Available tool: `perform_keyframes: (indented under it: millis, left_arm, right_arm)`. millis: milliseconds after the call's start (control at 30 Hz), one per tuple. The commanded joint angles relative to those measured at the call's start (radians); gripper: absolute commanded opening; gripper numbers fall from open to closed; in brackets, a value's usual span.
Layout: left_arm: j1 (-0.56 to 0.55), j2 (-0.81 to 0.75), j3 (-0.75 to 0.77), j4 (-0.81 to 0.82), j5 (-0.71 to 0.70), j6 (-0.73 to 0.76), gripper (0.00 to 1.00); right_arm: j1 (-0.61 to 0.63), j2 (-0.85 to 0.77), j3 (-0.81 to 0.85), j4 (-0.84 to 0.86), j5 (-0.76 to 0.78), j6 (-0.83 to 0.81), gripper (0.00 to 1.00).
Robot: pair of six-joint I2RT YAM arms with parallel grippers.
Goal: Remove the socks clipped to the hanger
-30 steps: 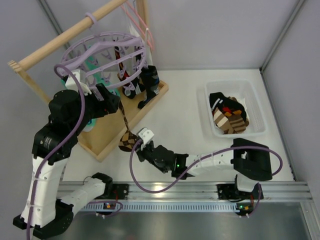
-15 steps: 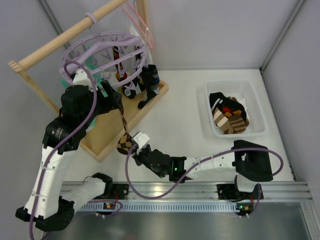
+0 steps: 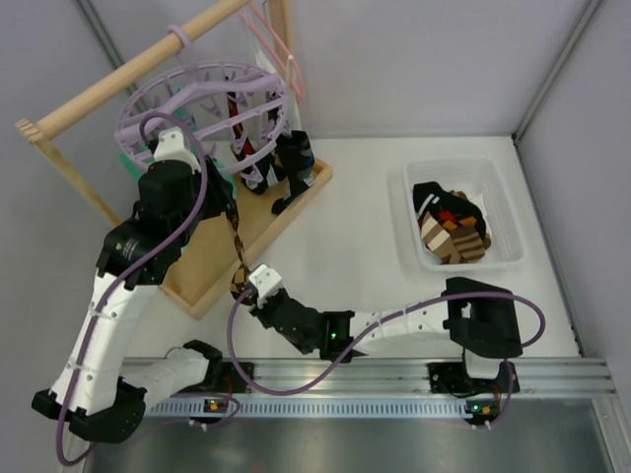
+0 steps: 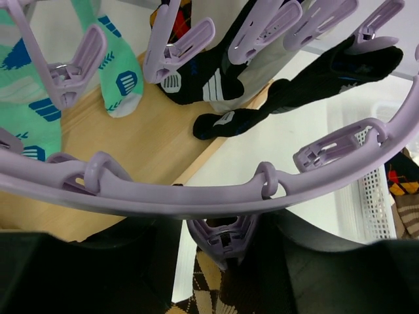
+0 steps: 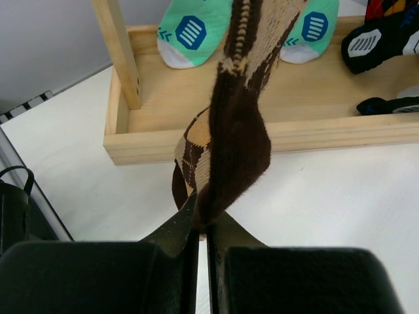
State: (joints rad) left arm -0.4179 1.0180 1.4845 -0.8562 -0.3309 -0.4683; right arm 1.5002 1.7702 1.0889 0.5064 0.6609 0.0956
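On the desk (image 3: 355,227) you have a wooden tray (image 3: 212,268) under the hanger (image 4: 163,199). From above, your left arm covers much of the ring's near side, and the wrist view cuts the ring off at both edges. The bin (image 3: 505,202) to the right holds a heap of socks, too tangled to count. Green socks (image 4: 26,124) and black socks (image 4: 222,78) hang from clips, the green ones' tops out of frame. The diamond sock (image 3: 240,246) runs taut from the hanger's near rim down to your right gripper (image 5: 200,226), whose fingers are pressed together on its lower end, hiding the toe. Its upper end disappears into one clip (image 4: 222,239), which sits in your left gripper (image 4: 222,252) with a dark finger close on each side. The contact lies in shadow, so you cannot tell whether they squeeze the clip.
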Motion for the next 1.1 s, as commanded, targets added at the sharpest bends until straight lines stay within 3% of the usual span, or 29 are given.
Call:
perform_keyframes:
  millis: [0,33,100,167,200,300,367,400,467,533,633,733,867,900,933,1067]
  left_arm:
    - [-0.005,0.013,0.030,0.049,-0.053,0.013,0.48]
    - [-0.005,0.016,0.030,0.049,-0.060,0.013,0.48]
    - [-0.005,0.022,0.030,0.052,-0.062,0.014,0.37]
    - [-0.005,0.031,0.033,0.052,-0.059,0.013,0.16]
    - [-0.004,0.033,0.031,0.052,-0.056,0.011,0.11]
    - [-0.005,0.039,0.030,0.054,-0.049,0.007,0.00]
    - [-0.007,0.036,0.028,0.052,-0.046,0.007,0.00]
    - [-0.007,0.034,0.028,0.052,-0.039,0.007,0.03]
    - [-0.005,0.022,0.025,0.052,0.013,0.014,0.18]
    - [-0.007,-0.005,0.008,0.049,0.052,0.031,0.38]
    - [-0.005,-0.073,-0.041,0.049,0.105,0.054,0.79]
    - [-0.005,-0.158,-0.097,0.049,0.144,0.077,0.98]
    - [-0.005,-0.274,-0.182,0.055,0.266,0.105,0.98]
    - [-0.007,-0.294,-0.197,0.055,0.291,0.106,0.98]
    - [-0.005,-0.332,-0.231,0.055,0.356,0.112,0.98]
    - [-0.005,-0.439,-0.319,0.074,0.389,0.126,0.98]
  right_arm:
    - [0.026,0.011,0.045,-0.011,0.023,-0.010,0.00]
    - [0.028,0.012,0.043,-0.008,0.025,-0.010,0.00]
    - [0.028,0.012,0.039,-0.002,0.028,-0.005,0.00]
    - [0.028,0.011,0.029,0.007,0.029,-0.005,0.00]
    - [0.026,0.009,0.025,0.014,0.029,-0.005,0.00]
    - [0.031,-0.006,-0.007,0.043,0.031,0.000,0.00]
    - [0.032,-0.028,-0.050,0.069,0.032,0.010,0.00]
    - [0.032,-0.040,-0.070,0.069,0.034,0.019,0.00]
    - [0.034,-0.104,-0.137,0.034,0.069,0.039,0.00]
    - [0.028,-0.216,-0.219,-0.012,0.115,0.064,0.00]
    - [-0.017,-0.410,-0.299,-0.224,0.134,0.160,0.00]
    - [-0.089,-0.613,-0.349,-0.429,0.143,0.234,0.00]
    - [-0.253,-0.811,-0.328,-0.710,0.097,0.270,0.00]
    - [-0.350,-0.865,-0.314,-0.783,0.067,0.259,0.00]
    - [-0.401,-0.888,-0.282,-0.824,0.062,0.247,0.00]
    - [-0.697,-0.937,-0.195,-0.894,-0.035,0.155,0.00]
